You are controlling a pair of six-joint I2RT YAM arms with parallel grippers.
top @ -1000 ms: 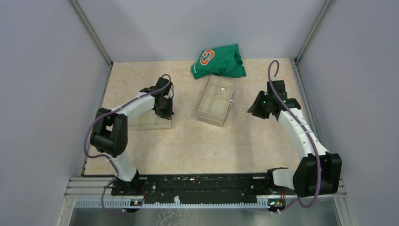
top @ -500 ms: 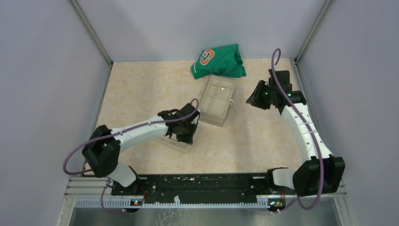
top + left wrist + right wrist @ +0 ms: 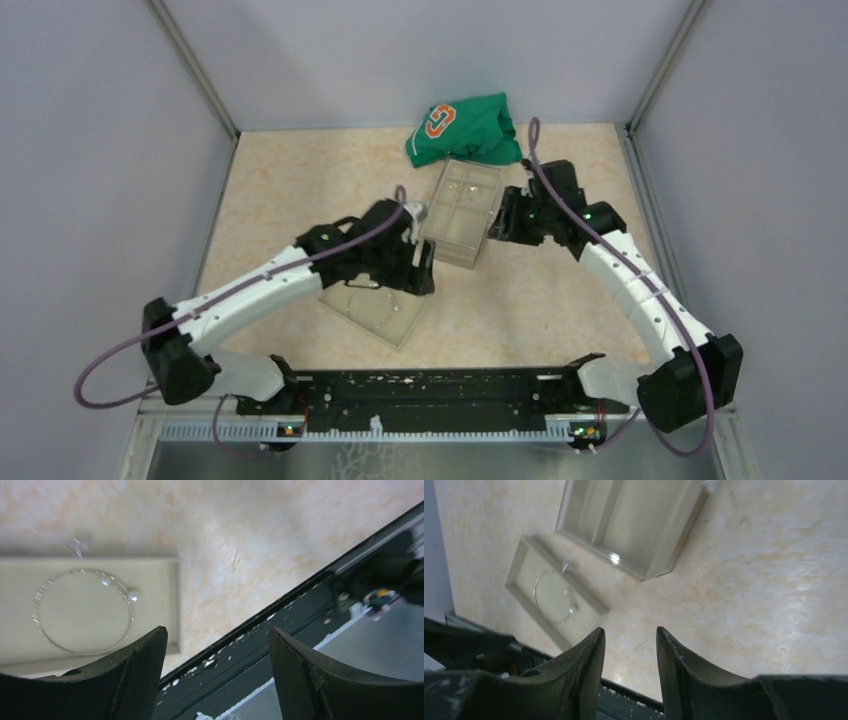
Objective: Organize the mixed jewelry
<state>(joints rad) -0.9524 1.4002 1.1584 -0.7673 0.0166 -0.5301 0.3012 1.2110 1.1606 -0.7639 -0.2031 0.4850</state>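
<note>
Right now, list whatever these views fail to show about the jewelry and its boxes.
1. Compartmented box contents: top view, mere glints, too small; right wrist view, top edge cuts the box off.
2. Small piece by the tray rim: left wrist view, blurred, type unclear.
3. Tray's far end: left wrist view, cut off by the left picture edge.

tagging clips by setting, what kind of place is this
Probably a robot lab test cell: plain grey panels box in a small table, and the left arm and right arm are bolted to a mounting rail at its edge.
</note>
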